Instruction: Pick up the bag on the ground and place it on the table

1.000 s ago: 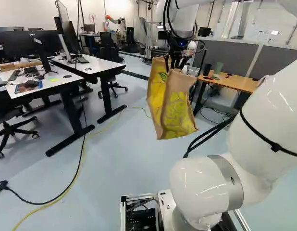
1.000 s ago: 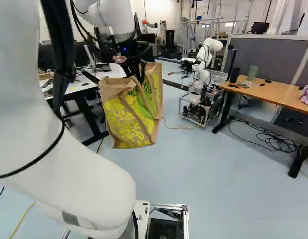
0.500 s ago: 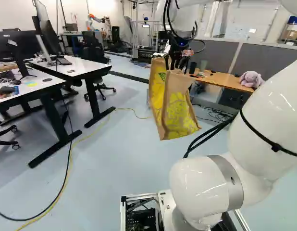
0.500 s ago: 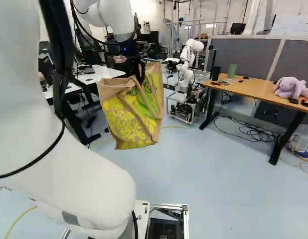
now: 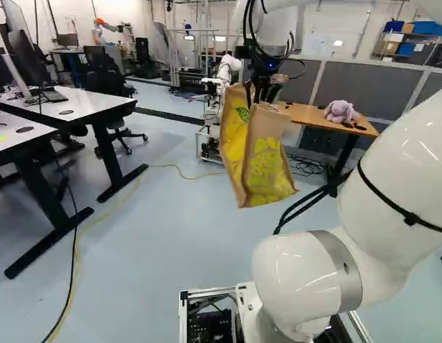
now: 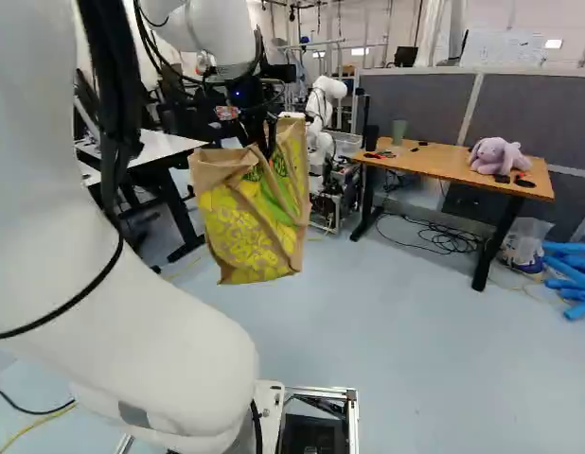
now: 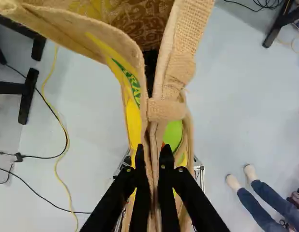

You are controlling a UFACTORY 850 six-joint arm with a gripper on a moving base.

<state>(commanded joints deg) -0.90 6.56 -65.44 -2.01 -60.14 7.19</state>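
Observation:
In the left base view the gripper holds the tan and yellow bag by its top, and the bag hangs clear of the floor. The bag shows its yellow printed side in the right base view. Seen from the wrist, the gripper has both black fingers pressed on the bag's rim, pinched together near its handle. A wooden table stands beyond the bag, to its right in the right base view.
A purple plush toy sits on the wooden table, a green cup near its other end. Another robot stands beside that table. White desks are at the left. A person's legs show in the wrist view. Blue tubes lie far right.
The base has turned to the right, so the desks and wooden table have shifted left in both base views. The arm keeps its pose, with the bag still hanging from the gripper.

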